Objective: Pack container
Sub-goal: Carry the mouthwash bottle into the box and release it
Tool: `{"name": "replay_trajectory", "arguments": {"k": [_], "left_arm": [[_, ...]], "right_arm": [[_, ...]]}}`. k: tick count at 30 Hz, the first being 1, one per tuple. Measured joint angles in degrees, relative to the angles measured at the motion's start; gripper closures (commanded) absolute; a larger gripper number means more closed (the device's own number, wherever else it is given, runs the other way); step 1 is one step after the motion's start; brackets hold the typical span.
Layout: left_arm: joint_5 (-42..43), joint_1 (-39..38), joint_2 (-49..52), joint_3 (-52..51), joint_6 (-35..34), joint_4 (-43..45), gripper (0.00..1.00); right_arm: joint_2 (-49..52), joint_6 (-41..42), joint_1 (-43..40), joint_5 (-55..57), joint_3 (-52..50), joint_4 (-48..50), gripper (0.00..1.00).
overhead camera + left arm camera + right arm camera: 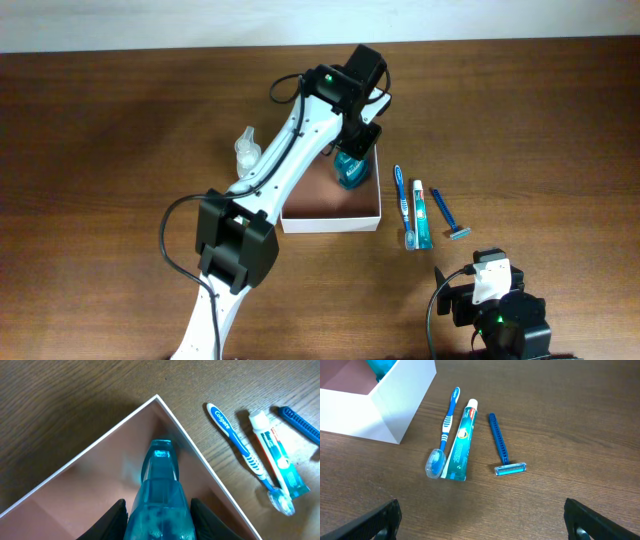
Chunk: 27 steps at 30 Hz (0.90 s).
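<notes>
One item going in: teal bottle (350, 172) is hanging in the far right corner of the container (330, 222), not yet released.
Four items waiting: toothbrush (447, 420), toothpaste (461, 440) and razor (500, 445) are lying just right of the container; clear bottle (245, 150) is lying off its left side.
Container position: it is sitting mid-table, directly beneath the left pincer (157, 510).
Left pincer: it is gripping the teal bottle.
Right pincer (480, 510): it is gaping wide by the table's near edge, well apart from the container.

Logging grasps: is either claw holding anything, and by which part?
Left claw grips the teal bottle by its cap end, over the container; right claw holds nothing.
</notes>
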Motion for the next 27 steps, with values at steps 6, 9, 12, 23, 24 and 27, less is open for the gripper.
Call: {"name": "replay_trajectory", "arguments": {"k": [6,9,12,23,24,27], "left_arm": [[0.0,0.0,0.3,1.5,-0.1,-0.2,0.01],[0.0,0.0,0.3,4.4,-0.2,-4.8,0.01],[0.0,0.0,0.3,9.8,-0.2,-10.9,0.01],[-1.5,0.6,-3.2,24.8,-1.3,-23.6,0.01],[-1.7,1.0,-3.9,24.8,-1.6,-23.6,0.01],[-2.3,3.2,-7.3,24.5,-2.2,-23.6,0.01]], "right_arm": [[0.0,0.0,0.0,0.0,0.0,0.0,0.01],[0.0,0.0,0.0,0.0,0.0,0.0,0.01],[0.0,0.0,0.0,0.0,0.0,0.0,0.01],[0.0,0.0,0.0,0.0,0.0,0.0,0.01],[0.0,0.0,0.0,0.0,0.0,0.0,0.01],[0.0,0.0,0.0,0.0,0.0,0.0,0.01]]}}
